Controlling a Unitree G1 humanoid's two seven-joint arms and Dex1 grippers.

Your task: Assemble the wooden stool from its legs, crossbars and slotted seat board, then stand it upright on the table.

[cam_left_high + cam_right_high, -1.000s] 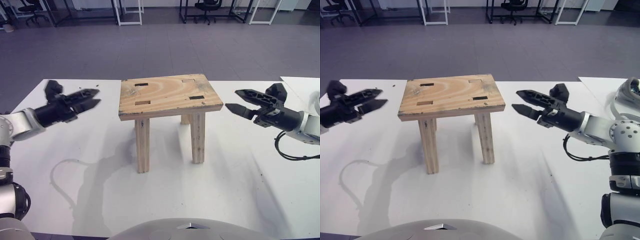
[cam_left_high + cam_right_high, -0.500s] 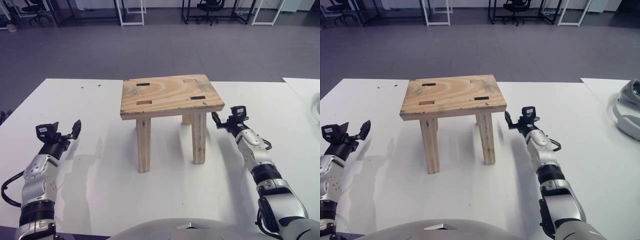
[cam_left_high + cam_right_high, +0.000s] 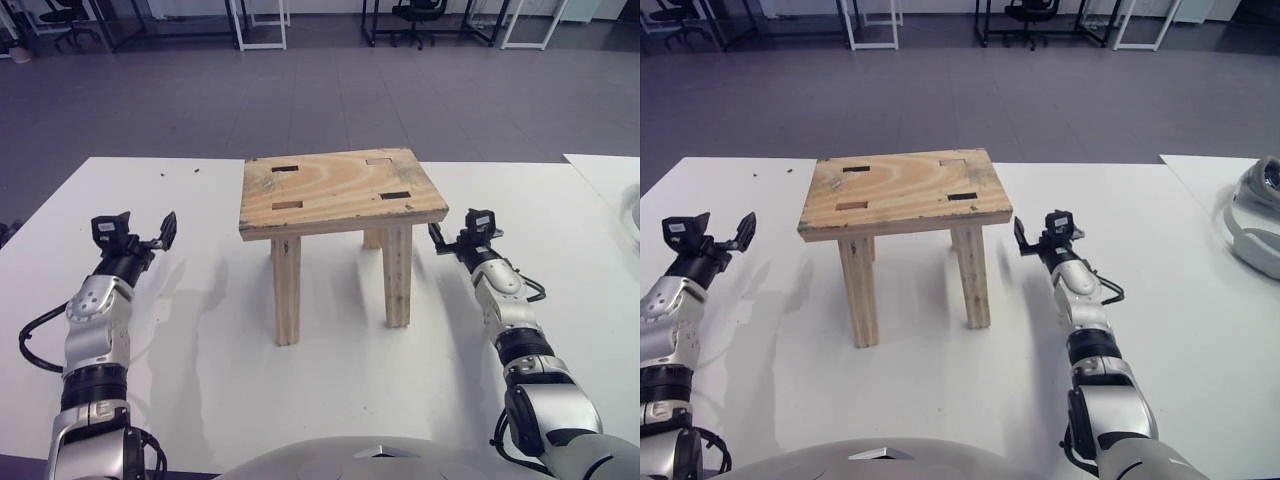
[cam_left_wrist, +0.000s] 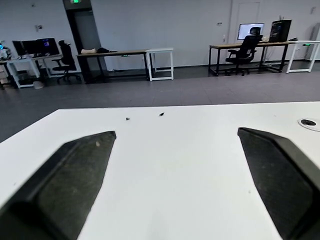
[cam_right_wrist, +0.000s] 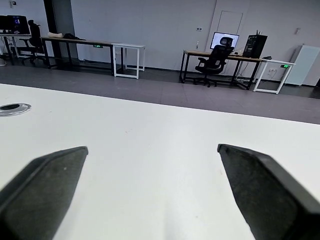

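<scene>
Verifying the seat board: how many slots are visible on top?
4 slots, one near each corner of the seat board: far left, far right, near left, near right. None looks hidden.

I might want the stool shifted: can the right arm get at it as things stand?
Probably yes. The right gripper sits open close beside the stool, lower than its seat edge and apart from it, with nothing on the table between them.

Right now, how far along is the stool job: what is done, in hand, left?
Done: the stool stands upright on the table, seat board on its legs. In hand: nothing; the left gripper and right gripper are open and empty, one each side, apart from it. Left: seemingly nothing; I cannot tell about crossbars.
</scene>
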